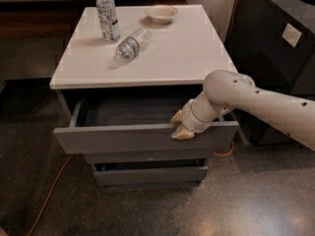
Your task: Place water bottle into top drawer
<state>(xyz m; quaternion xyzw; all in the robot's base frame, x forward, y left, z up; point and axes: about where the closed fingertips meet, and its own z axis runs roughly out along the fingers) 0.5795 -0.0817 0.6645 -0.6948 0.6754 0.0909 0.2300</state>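
**Gripper clamped on the open drawer front; bottle lies on the cabinet top**

You have the gripper (178, 125) at the top drawer (123, 139), on the upper edge of its front panel, right of the panel's middle. One tan finger (176, 116) sits behind the edge, inside the drawer. The other lies against the panel's outer face, so the claw is clenched on the rim of the drawer front. The arm (256, 102) reaches in from the right side of the view and crosses the drawer's right corner.

The top drawer stands open, well out from under the cabinet top (187, 58), and its inside is dark.

The water bottle (130, 44) is not in the drawer. It lies on its side, diagonally, on the white cabinet top, in the back left part and well apart from the gripper. Close behind it stands a capped bottle (107, 14), upright; you cannot tell whether the two touch. A shallow bowl (162, 14) sits near the back edge, to the right of the upright bottle.

Below the open drawer you see the lower drawers (150, 173), with shorter fronts. An orange cable (49, 191) runs across the floor (256, 200) at the lower left.
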